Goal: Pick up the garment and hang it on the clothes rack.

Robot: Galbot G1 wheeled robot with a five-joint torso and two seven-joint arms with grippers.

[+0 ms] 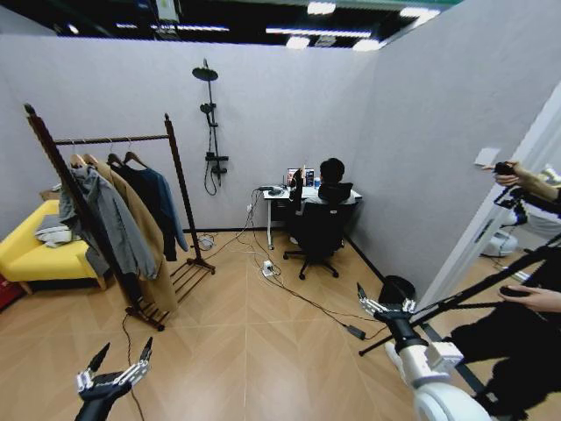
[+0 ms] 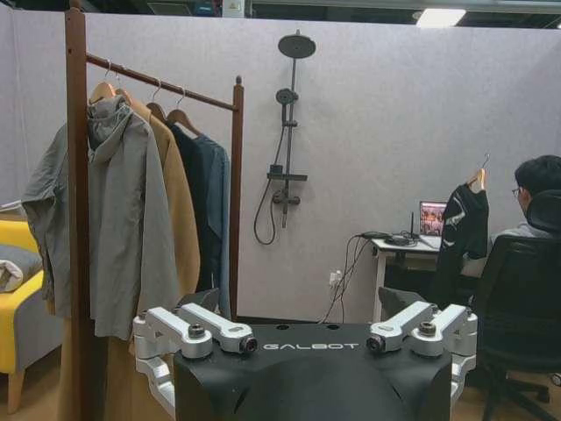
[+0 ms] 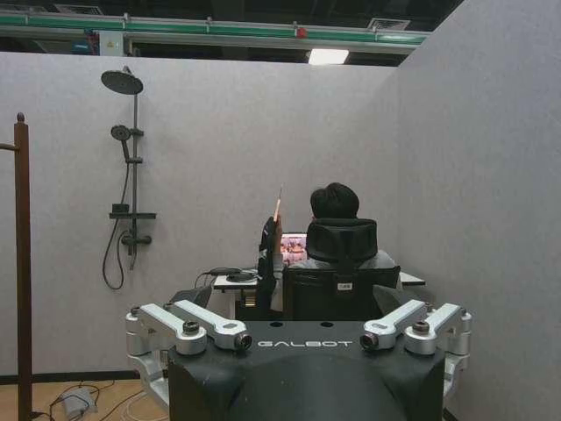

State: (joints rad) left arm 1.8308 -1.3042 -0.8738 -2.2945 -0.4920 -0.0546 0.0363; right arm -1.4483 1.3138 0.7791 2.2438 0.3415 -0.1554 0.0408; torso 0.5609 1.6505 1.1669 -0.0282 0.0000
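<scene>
On the clothes rack, four garments hang.

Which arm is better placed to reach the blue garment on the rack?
Left, probably: the open left claw sits on the clothes rack side, nearer the garment; the right claw faces the desk.

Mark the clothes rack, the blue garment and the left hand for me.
clothes rack (image 1: 110, 139): head view, top bar.
blue garment (image 1: 169, 203): head view, sleeve beyond the black coat.
left hand (image 1: 116, 369): head view, between its open fingertips.
</scene>
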